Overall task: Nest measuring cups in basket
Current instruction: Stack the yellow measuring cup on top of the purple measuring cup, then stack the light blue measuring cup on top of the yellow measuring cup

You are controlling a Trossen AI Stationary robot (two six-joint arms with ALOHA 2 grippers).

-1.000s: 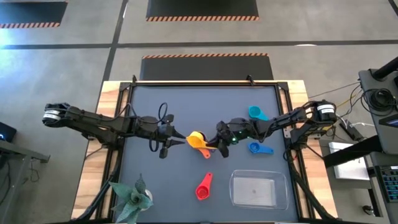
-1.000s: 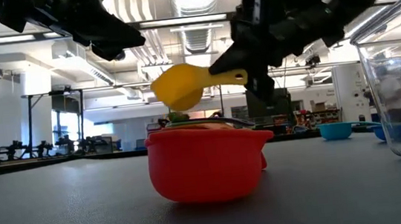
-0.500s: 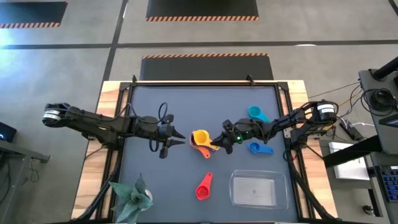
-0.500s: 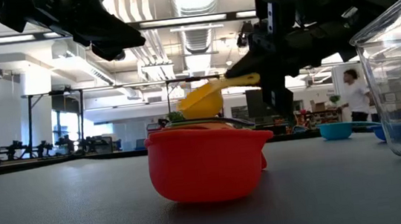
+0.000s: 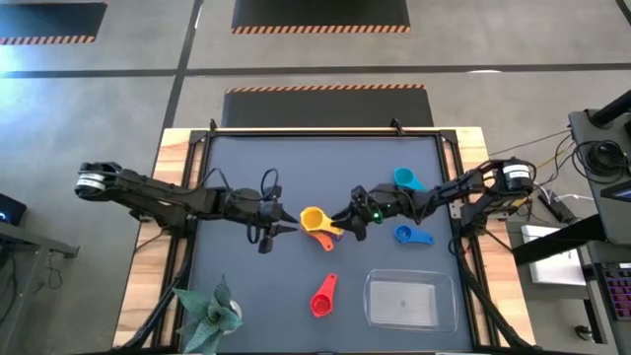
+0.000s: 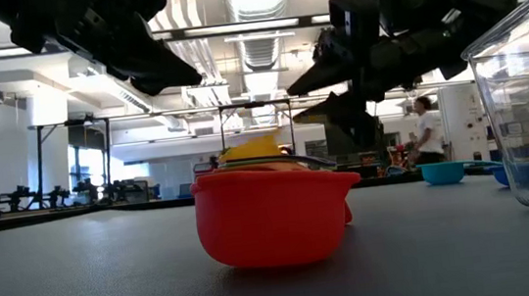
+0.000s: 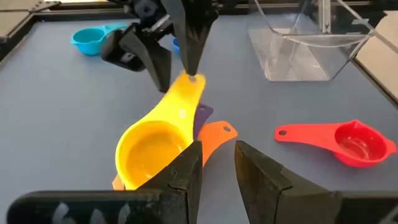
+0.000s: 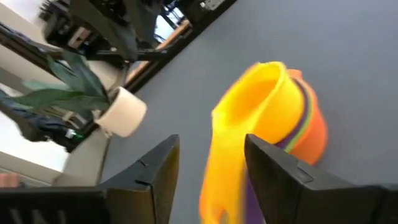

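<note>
The yellow measuring cup sits open side up in a stack of orange and purple cups at the table's middle, its handle slanting up toward my right gripper. My right gripper is open, with one finger on each side of that handle. My left gripper is open just left of the stack and holds nothing. The red cup lies on the mat nearer the front. The cyan cup and the blue cup lie at the right. The clear basket stands at the front right. My right gripper's open fingers stand level on either side of the free end of the yellow cup's handle, coming from the table's right. I cannot tell whether one fingertip still touches the handle. The cup rests in the stack.
A potted plant stands at the front left corner. Open mat lies behind the stack and along the left side. A person walks in the room beyond the table.
My right gripper has brought the yellow cup down onto the stack, rolled a little, then opened and let go. The cup, held up in the air a second ago, now sits in the orange one. My left gripper has moved slightly right and down toward the stack.
</note>
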